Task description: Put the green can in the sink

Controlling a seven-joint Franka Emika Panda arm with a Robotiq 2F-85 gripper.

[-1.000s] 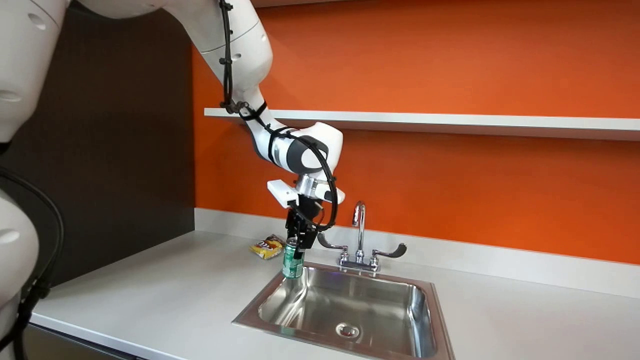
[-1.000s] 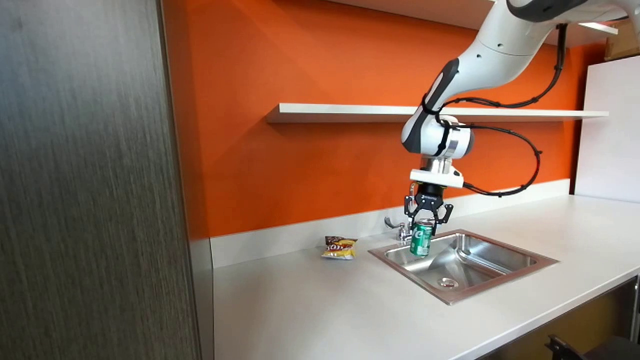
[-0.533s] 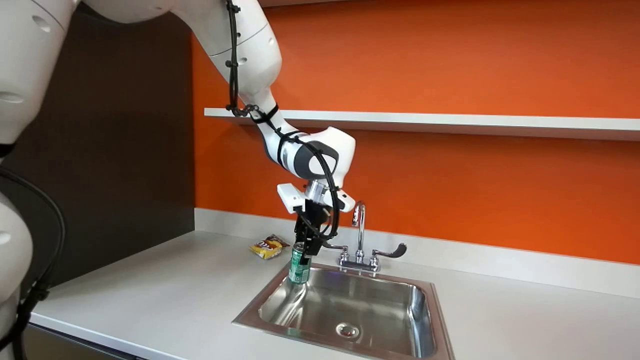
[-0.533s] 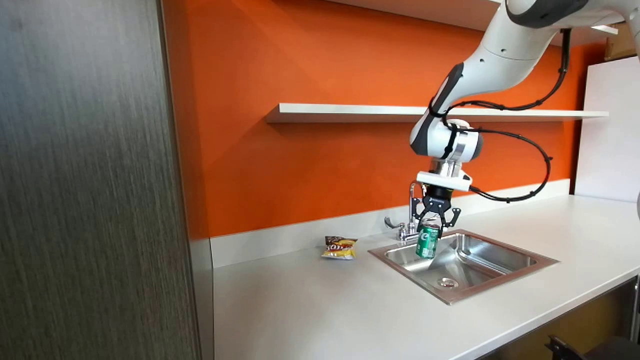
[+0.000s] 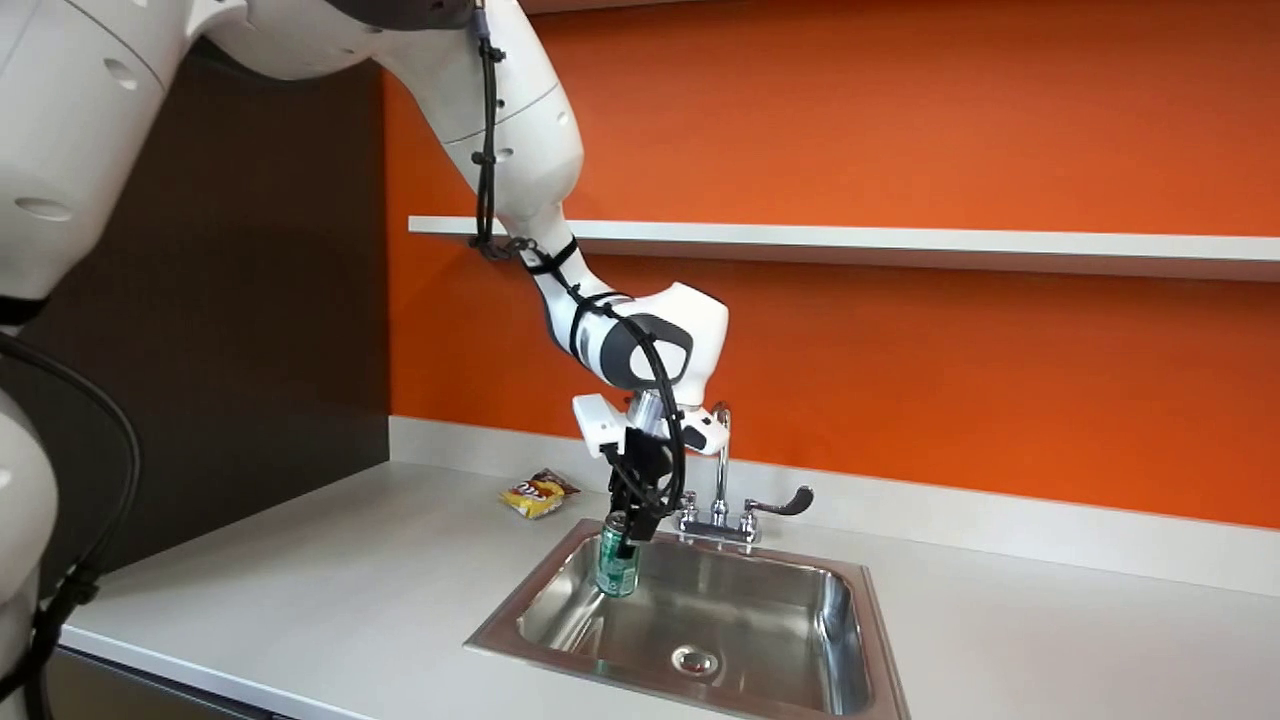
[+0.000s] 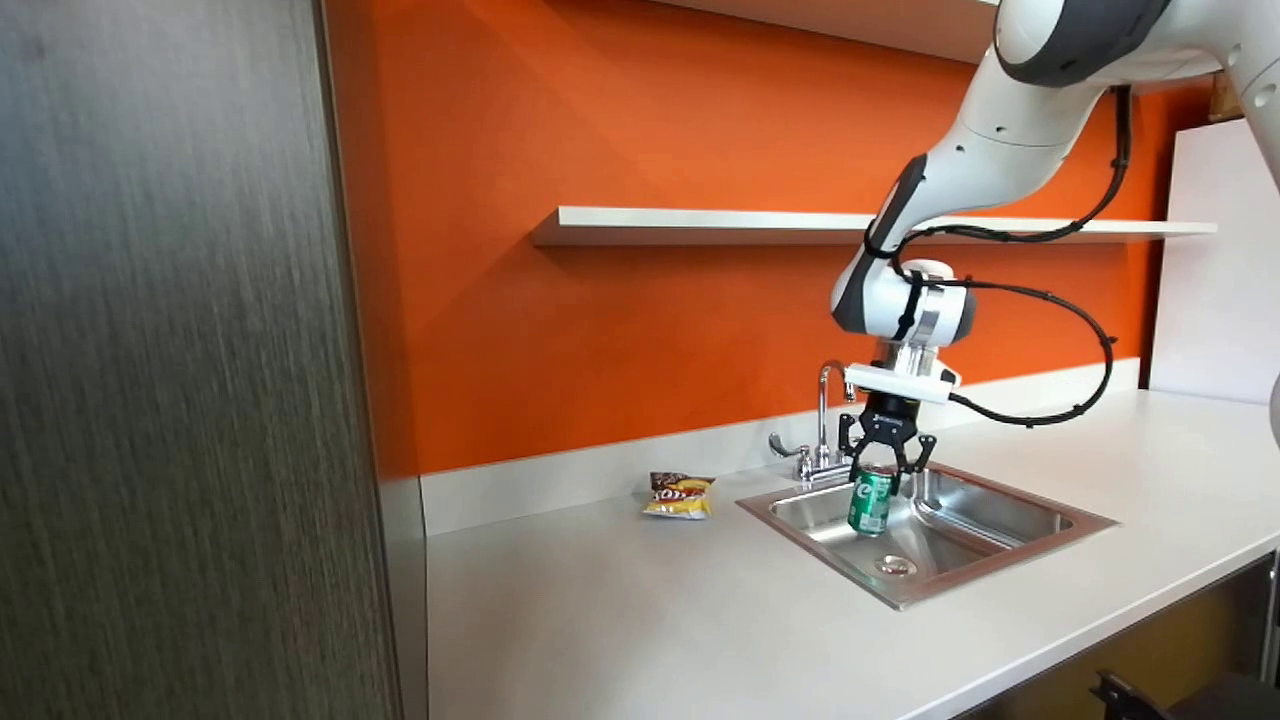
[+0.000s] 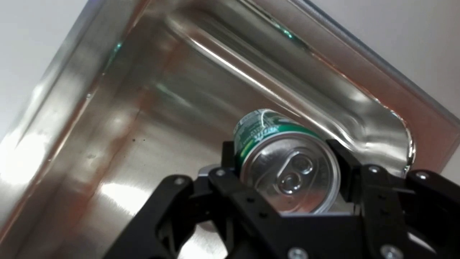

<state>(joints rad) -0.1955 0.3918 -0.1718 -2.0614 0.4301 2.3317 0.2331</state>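
One green can [image 5: 617, 573], two fingers [image 7: 343, 158], one sink [image 5: 740, 610]

Both fingers are clamped on the can, within the sink's outline; whether it touches the bottom, I cannot tell. One snack packet [image 6: 680, 497] lies on the table [image 6: 600, 610].

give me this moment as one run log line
gripper: closed on green can | can: held over sink, height against rim unclear | release: not yet | snack bag: on counter

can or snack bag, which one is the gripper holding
The green can, clamped upright in the gripper. The yellow-and-brown snack bag lies untouched on the countertop, outside the gripper.
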